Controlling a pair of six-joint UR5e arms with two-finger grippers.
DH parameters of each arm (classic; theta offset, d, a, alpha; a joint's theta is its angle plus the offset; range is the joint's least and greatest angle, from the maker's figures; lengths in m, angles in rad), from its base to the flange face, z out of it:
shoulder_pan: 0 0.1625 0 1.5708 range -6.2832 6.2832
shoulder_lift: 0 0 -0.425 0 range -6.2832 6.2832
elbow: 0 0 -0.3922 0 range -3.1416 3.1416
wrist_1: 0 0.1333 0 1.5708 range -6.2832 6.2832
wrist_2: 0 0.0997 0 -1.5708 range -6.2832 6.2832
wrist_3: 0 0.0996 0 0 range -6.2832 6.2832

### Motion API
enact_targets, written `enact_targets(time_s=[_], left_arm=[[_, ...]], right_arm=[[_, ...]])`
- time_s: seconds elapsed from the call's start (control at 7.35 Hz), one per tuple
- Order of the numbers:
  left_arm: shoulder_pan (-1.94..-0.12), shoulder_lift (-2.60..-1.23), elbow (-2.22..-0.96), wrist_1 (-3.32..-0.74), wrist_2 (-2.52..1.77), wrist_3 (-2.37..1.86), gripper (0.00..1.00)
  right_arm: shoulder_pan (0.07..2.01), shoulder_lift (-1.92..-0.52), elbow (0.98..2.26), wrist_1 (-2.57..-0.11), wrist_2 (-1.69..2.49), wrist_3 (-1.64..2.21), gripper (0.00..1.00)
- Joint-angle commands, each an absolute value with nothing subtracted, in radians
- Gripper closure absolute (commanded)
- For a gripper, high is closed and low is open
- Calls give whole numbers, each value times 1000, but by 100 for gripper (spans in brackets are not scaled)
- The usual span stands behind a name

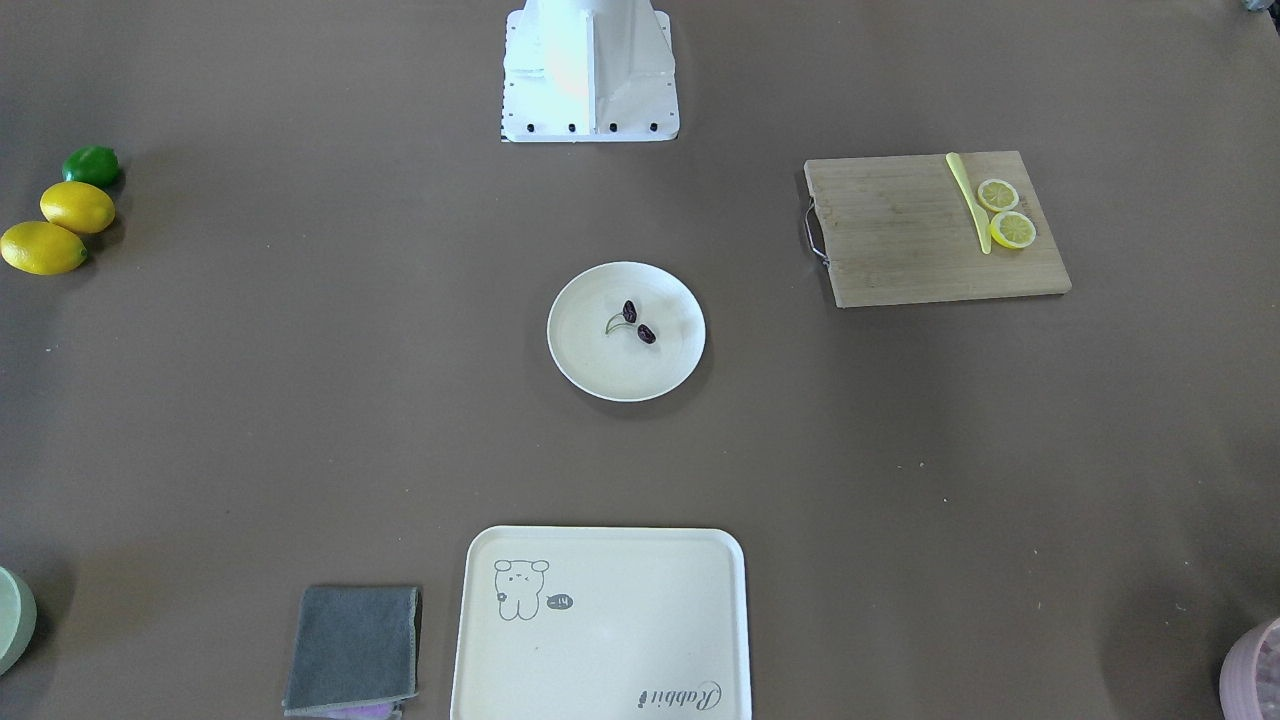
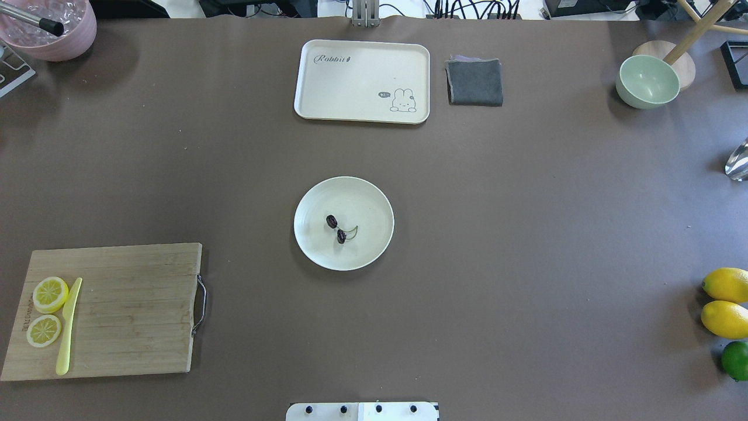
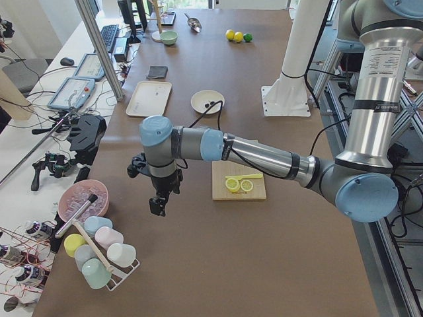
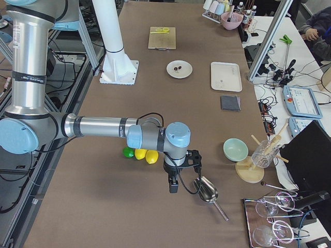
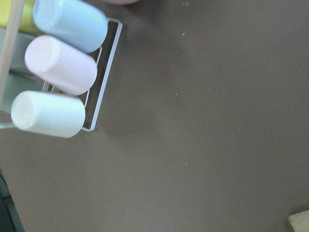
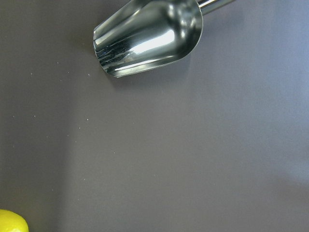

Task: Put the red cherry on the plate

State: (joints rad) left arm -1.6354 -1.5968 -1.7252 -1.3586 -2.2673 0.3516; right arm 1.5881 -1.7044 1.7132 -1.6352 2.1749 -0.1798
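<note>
The red cherry (image 1: 636,322), two small dark fruits on a forked green stem, lies inside the round cream plate (image 1: 590,360) at the table's middle. The overhead view shows the cherry (image 2: 338,228) left of the plate (image 2: 371,204) centre. Both grippers are far from it. My left gripper (image 3: 158,205) hangs over the table's left end beside a cup rack. At the opposite end my right gripper (image 4: 174,186) hovers beside a metal scoop. Only the side views show them, so I cannot tell whether they are open or shut.
A wooden cutting board (image 2: 128,310) holds two lemon slices (image 2: 49,293) and a yellow knife (image 2: 67,327). A cream tray (image 2: 362,82), a grey cloth (image 2: 474,82) and a green bowl (image 2: 647,80) line the far edge. Lemons (image 2: 726,301) and a lime (image 2: 736,359) sit at the right. Pastel cups (image 5: 60,65) and the scoop (image 6: 149,36) lie under the wrists.
</note>
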Motion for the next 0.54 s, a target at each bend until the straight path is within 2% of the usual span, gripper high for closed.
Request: enact_targets(time_s=[0.0,0.41], left_arm=[[-1667,-1522,-1761,-1374,-2301,213,2],[-1672,-1511,-1711,-1440,-2302,202,2]], right_arm=[[1589,-1706,1713,-1634,2174,-181,0],[1588,-1701,1712,-1634,2174,-181,0]])
